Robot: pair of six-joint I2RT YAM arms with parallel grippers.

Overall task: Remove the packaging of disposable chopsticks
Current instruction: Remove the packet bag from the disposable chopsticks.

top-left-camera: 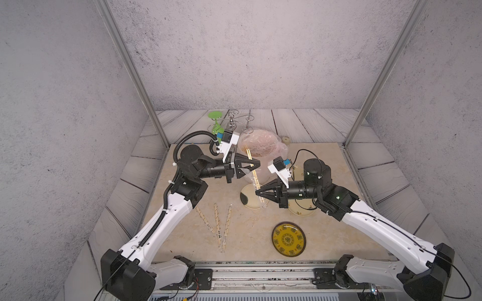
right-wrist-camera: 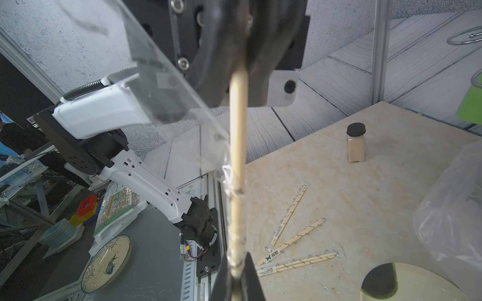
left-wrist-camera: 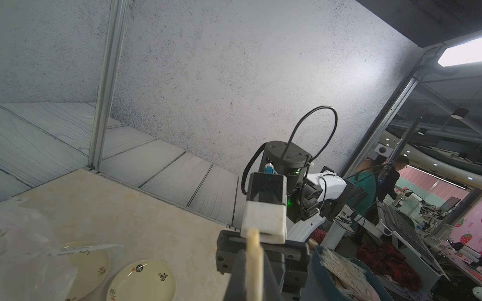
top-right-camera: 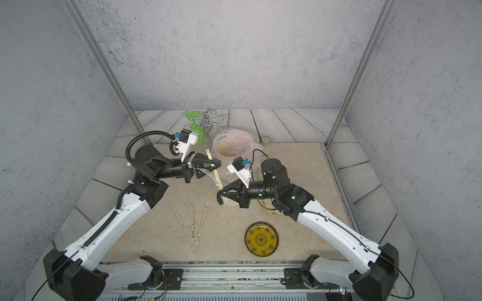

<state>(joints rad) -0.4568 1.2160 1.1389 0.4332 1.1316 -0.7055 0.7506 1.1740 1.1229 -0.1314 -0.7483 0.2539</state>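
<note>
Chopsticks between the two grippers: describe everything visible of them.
The chopsticks are a pale tan wooden pair, thin, straight and plain, held slanted in the air. The left gripper is shut on their bare upper part, and the top end sticks out past it. The right gripper is shut on the lower end, where a clear sleeve wraps them, its loose flap flaring off to one side.

Chopstick pair (top-left-camera: pixel 255 179) aloft, tilted, far end bare; sleeve (right-wrist-camera: pixel 236 234) seemingly covering only near end. Three wrapped pairs (top-left-camera: pixel 217 224) lie near-left.
</note>
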